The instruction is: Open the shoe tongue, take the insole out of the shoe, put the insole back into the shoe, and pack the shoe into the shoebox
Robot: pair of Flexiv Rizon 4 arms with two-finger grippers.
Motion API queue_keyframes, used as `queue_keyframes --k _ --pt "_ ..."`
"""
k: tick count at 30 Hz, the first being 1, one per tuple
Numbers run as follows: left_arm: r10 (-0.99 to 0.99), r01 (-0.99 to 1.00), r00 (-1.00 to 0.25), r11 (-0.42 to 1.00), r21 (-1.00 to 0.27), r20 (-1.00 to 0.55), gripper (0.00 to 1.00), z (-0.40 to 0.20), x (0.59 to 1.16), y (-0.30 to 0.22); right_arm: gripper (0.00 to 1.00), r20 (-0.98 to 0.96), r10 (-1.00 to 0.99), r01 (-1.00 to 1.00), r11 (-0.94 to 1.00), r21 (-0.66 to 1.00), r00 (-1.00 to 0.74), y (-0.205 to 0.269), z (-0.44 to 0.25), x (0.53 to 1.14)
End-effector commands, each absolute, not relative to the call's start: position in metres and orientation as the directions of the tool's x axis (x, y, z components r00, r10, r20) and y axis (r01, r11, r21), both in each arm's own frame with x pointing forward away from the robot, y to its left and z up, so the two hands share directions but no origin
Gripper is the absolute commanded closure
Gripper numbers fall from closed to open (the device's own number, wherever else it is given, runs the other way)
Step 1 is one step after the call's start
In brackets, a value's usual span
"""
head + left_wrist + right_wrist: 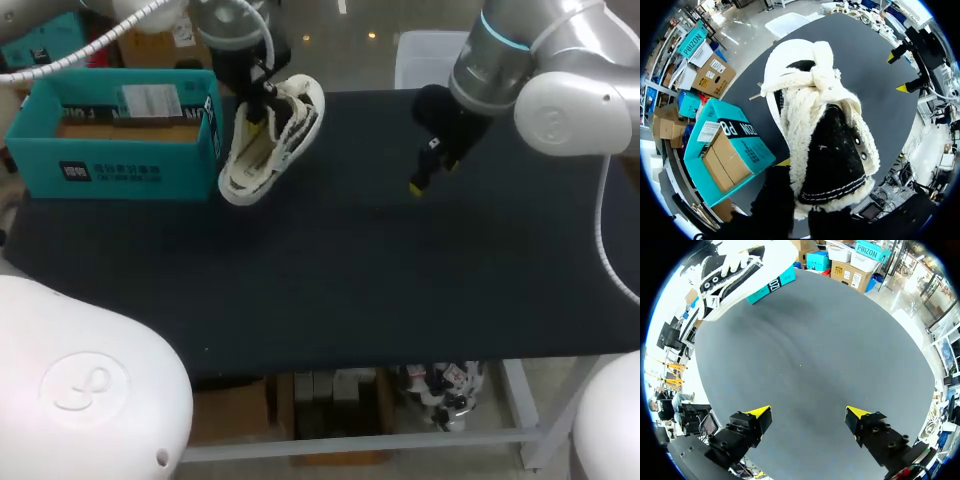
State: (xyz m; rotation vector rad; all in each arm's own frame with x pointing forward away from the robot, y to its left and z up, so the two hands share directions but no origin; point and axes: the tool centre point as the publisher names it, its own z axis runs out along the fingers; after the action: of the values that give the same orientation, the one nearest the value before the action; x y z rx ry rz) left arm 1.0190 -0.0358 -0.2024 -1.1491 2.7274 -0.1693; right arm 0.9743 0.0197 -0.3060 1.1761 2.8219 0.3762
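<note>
A black canvas shoe with white fleecy trim hangs tilted, heel down, just right of the open teal shoebox. My left gripper is shut on its upper part near the tongue. In the left wrist view the shoe covers most of that gripper, and the shoebox lies beside it with brown cardboard inside. The insole shows inside the shoe. My right gripper hangs open over the mat to the shoe's right, holding nothing. In its own view the right gripper faces bare mat, with the shoe far ahead.
The black mat covers the table. A white plastic bin stands at the far edge behind my right arm. The shoebox sits at the mat's far left corner.
</note>
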Motion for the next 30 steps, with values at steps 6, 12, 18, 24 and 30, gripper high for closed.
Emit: queue_keyframes --k 6,12,18,24,30 --pt "-0.486 -0.396 -0.819 0.863 -0.313 -0.306 1.00 -0.142 1.016 0.039 0.00 0.032 0.709 0.694 0.679 0.240 -0.704 0.020 -0.305 0.975" --pt "-0.410 -0.312 -0.792 0.909 -0.278 -0.453 1.00 -0.116 1.025 0.075 0.00 -0.027 0.647 0.624 0.746 0.232 -0.762 0.026 -0.308 0.976" --pt "-0.357 -0.281 -0.768 0.934 -0.221 -0.532 1.00 -0.111 1.044 0.111 0.00 -0.111 0.553 0.526 0.826 0.202 -0.826 0.034 -0.308 0.982" --pt "-0.326 -0.278 -0.769 0.945 -0.171 -0.550 1.00 -0.117 1.057 0.150 0.00 -0.197 0.475 0.451 0.879 0.156 -0.858 0.040 -0.305 0.981" --pt "-0.288 -0.252 -0.765 0.957 -0.144 -0.576 1.00 -0.119 1.057 0.177 0.00 -0.221 0.407 0.389 0.913 0.120 -0.886 0.044 -0.306 0.979"
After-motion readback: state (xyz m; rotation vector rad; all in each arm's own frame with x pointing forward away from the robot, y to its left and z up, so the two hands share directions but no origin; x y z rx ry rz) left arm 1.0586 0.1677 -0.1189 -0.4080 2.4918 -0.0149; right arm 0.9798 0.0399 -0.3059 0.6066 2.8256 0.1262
